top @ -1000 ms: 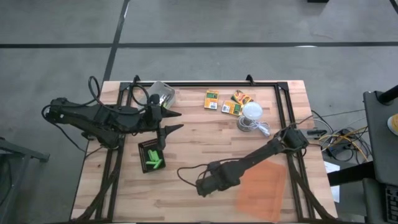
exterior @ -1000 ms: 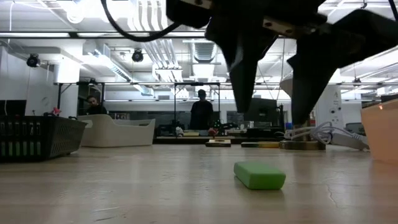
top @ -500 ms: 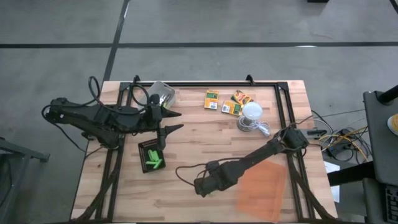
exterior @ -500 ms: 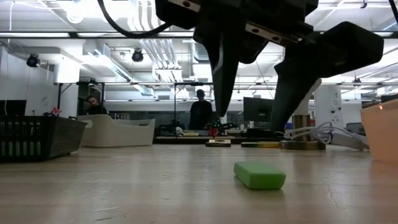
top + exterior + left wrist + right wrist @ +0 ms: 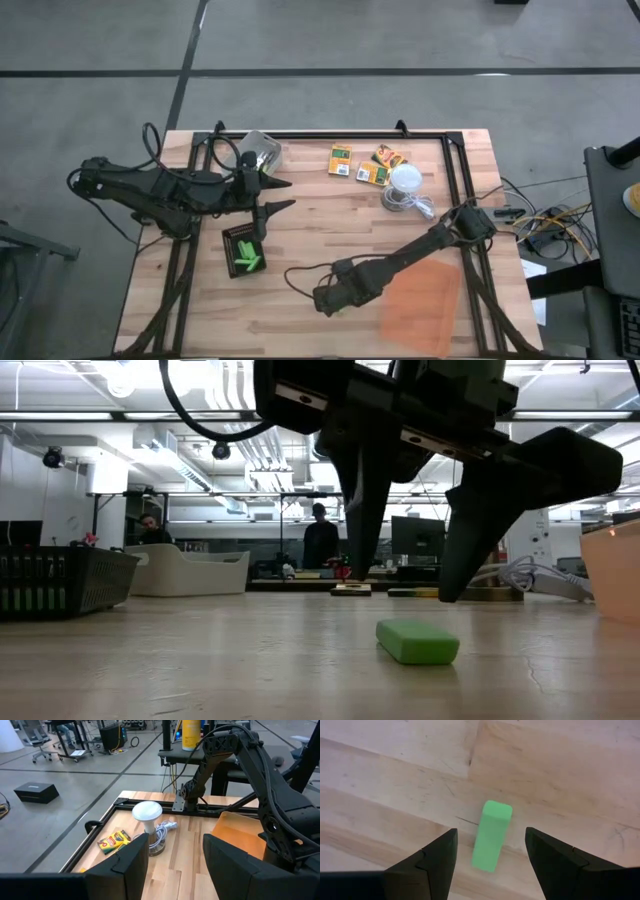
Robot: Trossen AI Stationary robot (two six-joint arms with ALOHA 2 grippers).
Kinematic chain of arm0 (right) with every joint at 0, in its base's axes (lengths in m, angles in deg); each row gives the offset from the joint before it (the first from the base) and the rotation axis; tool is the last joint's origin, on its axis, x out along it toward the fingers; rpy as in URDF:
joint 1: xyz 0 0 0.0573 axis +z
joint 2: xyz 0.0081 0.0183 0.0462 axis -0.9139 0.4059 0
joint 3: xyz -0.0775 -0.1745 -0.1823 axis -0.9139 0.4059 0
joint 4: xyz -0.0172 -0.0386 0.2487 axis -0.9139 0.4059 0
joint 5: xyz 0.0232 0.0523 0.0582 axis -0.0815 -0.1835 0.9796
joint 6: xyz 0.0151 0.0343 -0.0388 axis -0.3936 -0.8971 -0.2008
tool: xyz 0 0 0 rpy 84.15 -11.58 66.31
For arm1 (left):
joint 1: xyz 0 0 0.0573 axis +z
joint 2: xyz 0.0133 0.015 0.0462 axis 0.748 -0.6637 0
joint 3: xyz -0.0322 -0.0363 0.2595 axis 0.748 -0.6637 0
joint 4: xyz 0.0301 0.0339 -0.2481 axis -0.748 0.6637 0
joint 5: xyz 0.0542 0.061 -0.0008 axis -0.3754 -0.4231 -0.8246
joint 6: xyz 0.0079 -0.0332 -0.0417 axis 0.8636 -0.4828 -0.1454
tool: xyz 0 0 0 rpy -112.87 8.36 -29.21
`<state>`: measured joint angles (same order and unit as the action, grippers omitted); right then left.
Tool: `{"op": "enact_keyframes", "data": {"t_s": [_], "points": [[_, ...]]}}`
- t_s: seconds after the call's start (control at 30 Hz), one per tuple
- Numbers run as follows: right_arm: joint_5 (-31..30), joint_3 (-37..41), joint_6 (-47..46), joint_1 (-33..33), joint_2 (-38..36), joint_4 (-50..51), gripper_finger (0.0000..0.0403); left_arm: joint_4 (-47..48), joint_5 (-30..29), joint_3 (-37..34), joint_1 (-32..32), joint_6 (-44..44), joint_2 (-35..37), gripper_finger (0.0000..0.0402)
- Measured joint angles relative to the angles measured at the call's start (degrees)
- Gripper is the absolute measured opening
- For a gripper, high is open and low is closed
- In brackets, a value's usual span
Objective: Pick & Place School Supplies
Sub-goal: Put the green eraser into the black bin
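The right end effector hangs low over the near middle of the wooden tabletop, its two dark fingers spread apart with nothing between them but air. Directly beneath, a single stubby green stick lies flat on the wood, apart from both fingers; in the low view the same stick rests on the surface while the finger tips hang above it without touching. Just right of that arm lies a translucent orange bin. The left end effector is held over the left part of the tabletop, its fingers also apart and empty. Just near of it sits a black tray holding several green sticks. Along the far edge, right of centre, lie three small orange-yellow boxes, close together, and beside them to the right stands a white lamp-like object with a coiled cable. People are visible in the room beyond the tabletop.
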<state>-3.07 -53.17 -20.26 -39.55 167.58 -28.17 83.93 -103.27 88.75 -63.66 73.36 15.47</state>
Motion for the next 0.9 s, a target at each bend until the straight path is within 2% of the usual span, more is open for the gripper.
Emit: {"op": "enact_keyframes", "data": {"t_s": [0.33,0.67,0.9], "points": [[-0.12,3.94,-0.57,0.0,0.02,-7.2,0.0228,0.19,0.0,0.0,0.0,0.0,0.0,0.0193],[0.09,5.25,-0.57,0.0,0.0,-7.36,0.0227,0.48,0.0,-0.02,0.0,0.01,0.0,0.0193],[2.87,7.08,-0.57,-0.09,-0.31,-8.01,0.0227,0.46,0.0,-0.02,0.0,0.02,0.0,0.0193]]}}
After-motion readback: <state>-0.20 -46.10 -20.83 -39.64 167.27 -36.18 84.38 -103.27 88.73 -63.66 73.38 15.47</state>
